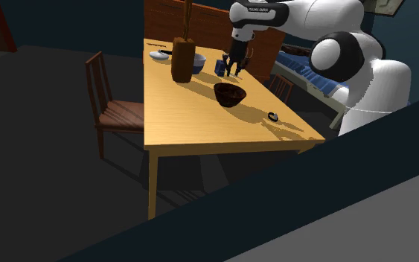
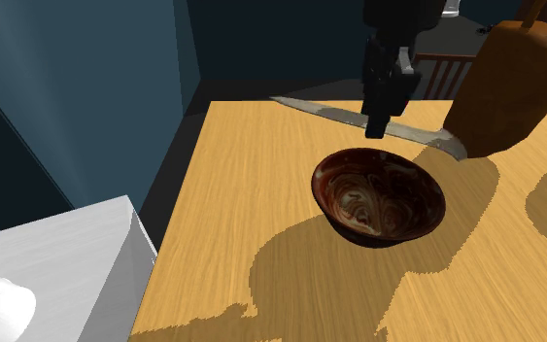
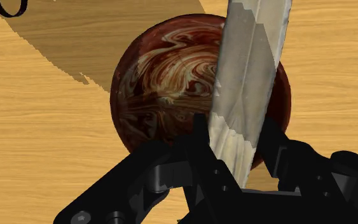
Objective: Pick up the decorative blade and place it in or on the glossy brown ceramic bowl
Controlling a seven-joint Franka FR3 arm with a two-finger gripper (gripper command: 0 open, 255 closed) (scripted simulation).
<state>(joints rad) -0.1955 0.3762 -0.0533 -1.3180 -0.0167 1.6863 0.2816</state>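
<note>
The wooden table (image 1: pixel 193 126) runs out of frame in the second exterior view. The white arm (image 1: pixel 349 52) reaches over it toward the shoulder view's left, hand pointing down; the second exterior view cuts it off above the hand. A tall brown vessel (image 2: pixel 514 87) loses its top there too. The marbled brown bowl (image 3: pixel 165 83) is partly covered by the grey blade (image 3: pixel 250 76), whose far end the wrist view crops. The gripper (image 2: pixel 378 124) clasps the blade between its fingers, above the bowl.
</note>
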